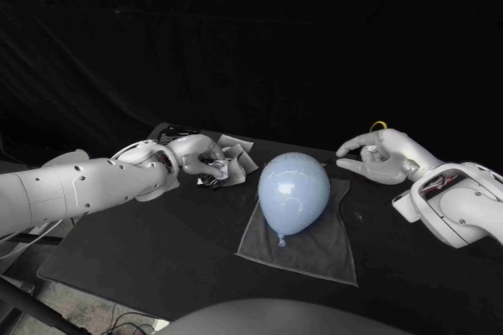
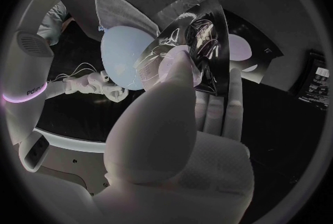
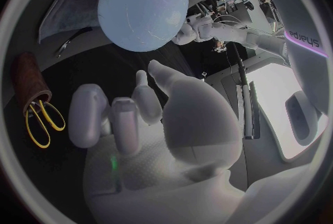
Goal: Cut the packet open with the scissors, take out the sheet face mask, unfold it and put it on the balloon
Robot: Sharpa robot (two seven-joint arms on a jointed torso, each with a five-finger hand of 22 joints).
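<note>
The packet (image 1: 237, 160) is off the tabletop (image 1: 157, 255), held up in the left hand (image 1: 195, 158) to the left of the balloon (image 1: 294, 191). In the left wrist view the packet (image 2: 197, 40) is a dark, shiny, crinkled foil pouch pinched near one end between the thumb (image 2: 177, 76) on its face and the fingers (image 2: 222, 107) behind it. Its long axis runs up and away from the left hand (image 2: 180, 129), and its free end points toward the balloon (image 2: 125, 57). Whether its edge is cut open cannot be told.

The balloon is pale blue and egg-shaped. It lies on its side, its long axis running from the far side of the tabletop toward the robot, the blunt end away and the knotted tip (image 1: 281, 240) nearest the robot. It rests on a grey cloth (image 1: 310, 255) spread flat under it, which reaches further toward the robot than the balloon does.

The right hand (image 1: 375, 159) hovers just right of the balloon's far end. In the right wrist view it (image 3: 139, 124) holds nothing, its fingers loosely bent and apart, the thumb raised, the balloon (image 3: 142, 4) beyond them.

The scissors (image 3: 40, 121) stand with their yellow handles out of a brown holder (image 3: 28, 82) beyond the right hand, well apart from the packet. In the head view a yellow loop of the scissors (image 1: 379, 124) shows just behind the right hand.
</note>
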